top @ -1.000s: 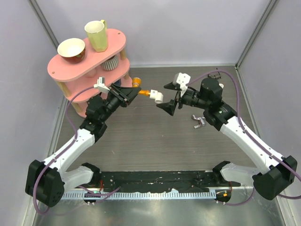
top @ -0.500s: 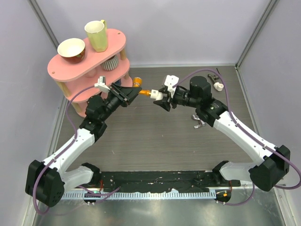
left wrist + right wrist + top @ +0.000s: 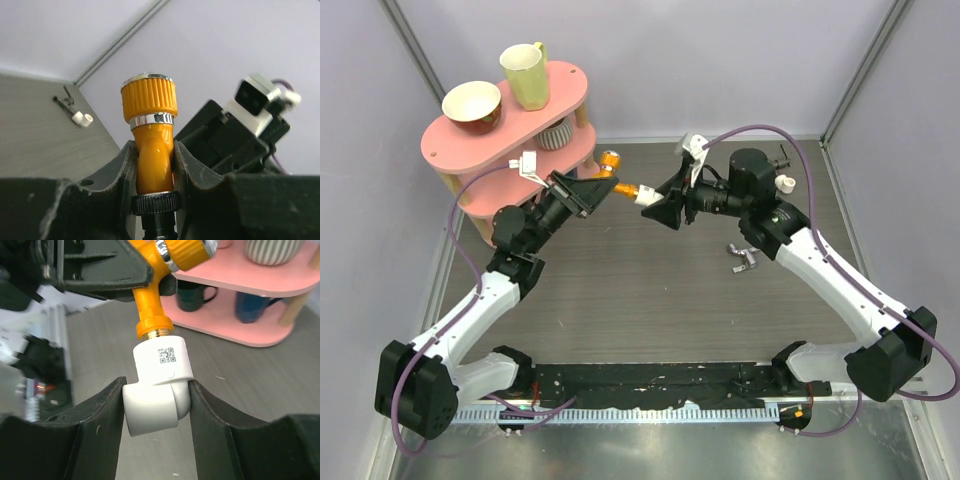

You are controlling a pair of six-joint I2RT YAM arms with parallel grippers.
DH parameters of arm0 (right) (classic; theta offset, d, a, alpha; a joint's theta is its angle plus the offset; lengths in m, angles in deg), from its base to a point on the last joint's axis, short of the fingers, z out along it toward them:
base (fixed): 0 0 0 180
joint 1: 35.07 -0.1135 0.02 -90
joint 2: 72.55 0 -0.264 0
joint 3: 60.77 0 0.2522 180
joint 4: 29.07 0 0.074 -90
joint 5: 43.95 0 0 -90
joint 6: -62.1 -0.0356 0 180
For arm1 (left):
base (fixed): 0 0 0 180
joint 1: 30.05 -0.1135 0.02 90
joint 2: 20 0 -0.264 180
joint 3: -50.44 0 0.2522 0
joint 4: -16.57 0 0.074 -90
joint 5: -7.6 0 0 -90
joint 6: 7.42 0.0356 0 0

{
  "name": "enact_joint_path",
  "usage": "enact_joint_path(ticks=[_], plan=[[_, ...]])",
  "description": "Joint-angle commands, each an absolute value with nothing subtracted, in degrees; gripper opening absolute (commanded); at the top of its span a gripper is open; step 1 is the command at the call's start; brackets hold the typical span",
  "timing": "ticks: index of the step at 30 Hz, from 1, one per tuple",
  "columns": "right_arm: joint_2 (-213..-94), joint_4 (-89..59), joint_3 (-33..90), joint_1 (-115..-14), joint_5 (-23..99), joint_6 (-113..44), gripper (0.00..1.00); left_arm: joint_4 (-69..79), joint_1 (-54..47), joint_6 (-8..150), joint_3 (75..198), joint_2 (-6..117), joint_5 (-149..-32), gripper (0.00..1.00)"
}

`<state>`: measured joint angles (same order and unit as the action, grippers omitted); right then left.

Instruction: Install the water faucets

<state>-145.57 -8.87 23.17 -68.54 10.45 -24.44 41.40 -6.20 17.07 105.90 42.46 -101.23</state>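
The orange tap (image 3: 623, 188) with its silvery-ringed knob (image 3: 148, 97) is held off the table, pinched between the fingers of my left gripper (image 3: 152, 150), which is shut on its body. A brass thread at the tap's end enters the white elbow pipe fitting (image 3: 157, 385), which carries a small QR label. My right gripper (image 3: 156, 405) is shut on that fitting, with both pads touching its sides. In the top view the two grippers meet tip to tip, left gripper (image 3: 605, 190) and right gripper (image 3: 660, 207), with the white fitting (image 3: 648, 197) between them.
A pink three-tier shelf (image 3: 485, 150) stands at the back left with a bowl (image 3: 472, 104), a yellow mug (image 3: 526, 75) and cups below. A small silver metal tap piece (image 3: 745, 260) lies at the right. A dark tap piece with a white end (image 3: 782, 182) lies at the back right.
My right gripper came in from the right, open, and closed on the white fitting. Both grippers then turned a little with the tap assembly between them.
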Motion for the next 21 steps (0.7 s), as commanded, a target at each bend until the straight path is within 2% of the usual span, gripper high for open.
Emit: enact_joint_path(ticks=[1, 6, 9, 13, 17, 18, 20, 21], plan=[[-146.2, -21.8, 28.0, -67.5, 1.2, -48.1, 0.01, 56.1, -5.2, 36.0, 105.3, 42.3, -113.7, 0.00], [-148.9, -32.8, 26.3, -63.7, -5.9, -74.2, 0.01, 61.4, -5.3, 44.2, 104.0, 42.8, -119.7, 0.00], [-150.3, -45.3, 23.6, -62.4, -8.8, -87.7, 0.01, 64.2, -5.3, 44.9, 104.6, 43.9, -124.9, 0.00], [-152.0, -51.9, 22.5, -61.8, -10.7, -95.0, 0.01, 67.4, -5.3, 43.5, 104.9, 44.2, -127.0, 0.00], [-152.6, -52.7, 22.6, -61.5, -11.8, -96.4, 0.01, 67.0, -5.3, 41.4, 104.3, 43.5, -122.4, 0.00], [-152.6, -52.7, 22.6, -61.4, -11.8, -96.0, 0.19, 66.1, -5.3, 40.9, 104.0, 43.4, -120.5, 0.00], [-152.0, -52.1, 22.9, -61.1, -11.8, -93.7, 0.42, 62.1, -5.3, 40.1, 103.9, 42.4, -117.3, 0.00], [-151.6, -51.4, 23.0, -60.7, -11.4, -92.3, 0.59, 60.5, -5.3, 39.1, 104.0, 42.1, -113.8, 0.00]])
